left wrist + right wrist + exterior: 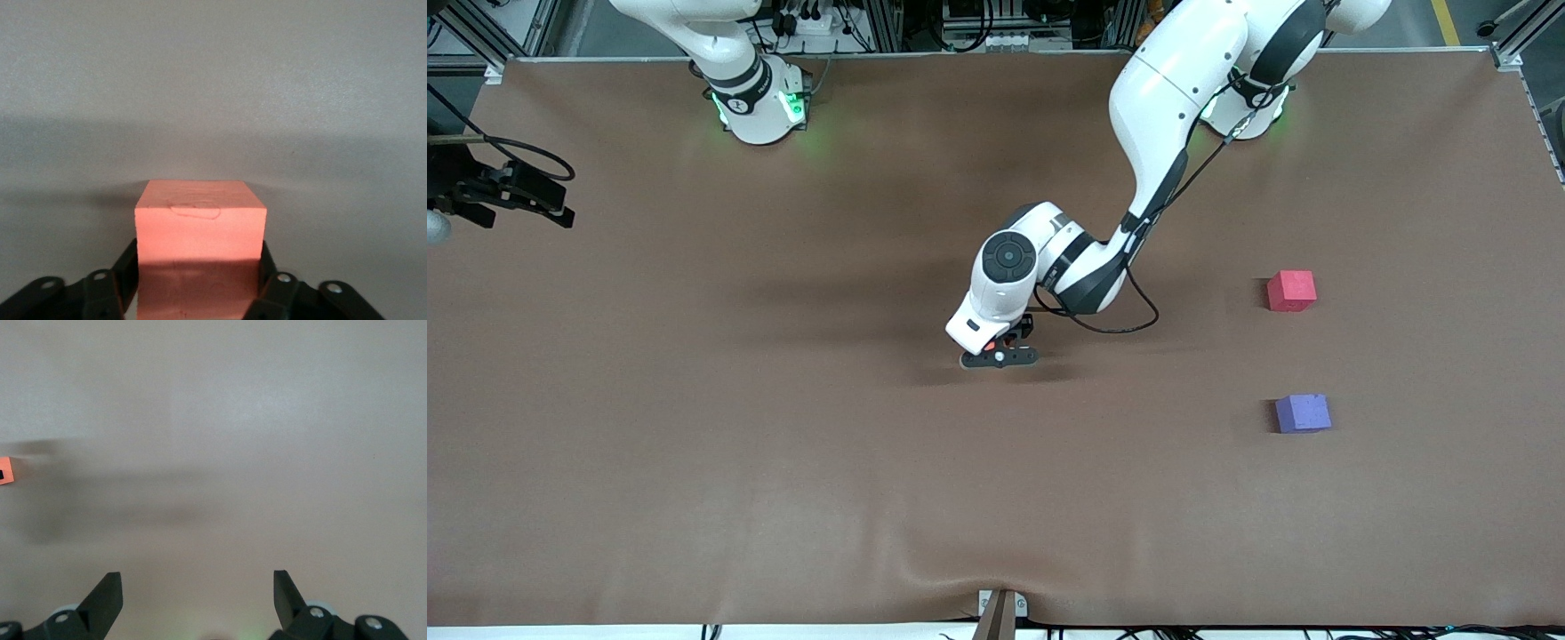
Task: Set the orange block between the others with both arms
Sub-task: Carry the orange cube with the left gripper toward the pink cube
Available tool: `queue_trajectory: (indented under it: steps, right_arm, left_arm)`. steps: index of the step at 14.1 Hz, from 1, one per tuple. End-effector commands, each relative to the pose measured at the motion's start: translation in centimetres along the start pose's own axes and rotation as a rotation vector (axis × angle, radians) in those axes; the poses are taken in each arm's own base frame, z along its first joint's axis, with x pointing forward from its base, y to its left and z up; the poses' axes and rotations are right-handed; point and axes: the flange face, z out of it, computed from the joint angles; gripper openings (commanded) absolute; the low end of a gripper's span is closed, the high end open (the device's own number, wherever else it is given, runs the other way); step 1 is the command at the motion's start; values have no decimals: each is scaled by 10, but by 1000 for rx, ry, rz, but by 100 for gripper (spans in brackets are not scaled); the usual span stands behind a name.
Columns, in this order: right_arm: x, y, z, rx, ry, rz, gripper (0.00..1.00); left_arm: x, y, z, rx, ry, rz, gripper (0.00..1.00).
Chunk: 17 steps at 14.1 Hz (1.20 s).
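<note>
The orange block (pixel 200 230) rests on the table near its middle. My left gripper (pixel 199 255) is down around it, with a black finger closing in on each side. In the front view the left gripper (pixel 1000 356) sits low on the mat and its hand hides most of the block. The others lie toward the left arm's end: a red-pink cube (pixel 1291 291), and a purple cube (pixel 1303 413) nearer to the front camera. My right gripper (pixel 198 590) is open over bare mat, holding nothing. It waits at the right arm's end (pixel 543 203), and the orange block (pixel 5 468) shows small in its wrist view.
A brown mat (pixel 694 444) covers the whole table. A small clamp (pixel 1000 612) sits at the mat's edge nearest to the front camera. Metal framing and cables run along the edge by the arm bases. A gap of bare mat separates the red-pink and purple cubes.
</note>
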Motion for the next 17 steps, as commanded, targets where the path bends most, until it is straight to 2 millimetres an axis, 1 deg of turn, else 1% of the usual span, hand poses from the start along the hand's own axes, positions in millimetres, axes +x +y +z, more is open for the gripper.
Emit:
queue_trajectory:
  steps: [1,2,3,4,5,7,8,10,11,12,13,15,16,17]
  right_arm:
    - [-1,5,-4,-14,-6,-2,100]
    - [-1,4,-3,-14,-9,1,100]
    - [-2,4,-2,-14,-12,3,100]
    - [-1,4,-1,-14,-15,3,100]
    - [-2,4,-2,-14,-12,3,100]
    - [-1,4,0,-14,-16,1,100]
    - [-1,4,0,-14,-16,1,100]
    - [-1,4,1,-14,-18,1,100]
    - [0,4,2,-14,-18,1,100]
    - [1,4,2,-14,-16,1,100]
    - [1,5,2,-15,-15,3,100]
    - [2,5,0,-18,-9,3,100]
    - [2,5,2,-18,-13,3,100]
    - [4,5,3,-17,-13,3,100]
  left_arm:
    - [3,0,2,13,22,14,22]
    - [7,0,-4,7,27,9,21]
    - [15,-3,-19,-4,39,0,20]
    - [31,-14,-33,-10,52,-27,20]
    - [43,-26,-51,-9,54,-48,20]
    - [64,-52,-95,6,55,-53,20]
    - [72,-67,-115,17,50,-33,20]
    - [81,-107,-153,39,42,-21,19]
    - [82,-123,-167,42,46,-20,19]
    - [89,-150,-177,51,47,-8,19]
    - [91,-176,-185,63,39,47,19]
    - [103,-237,-202,78,30,144,19]
    - [107,-266,-207,84,24,162,19]
    - [108,-288,-206,92,11,176,19]
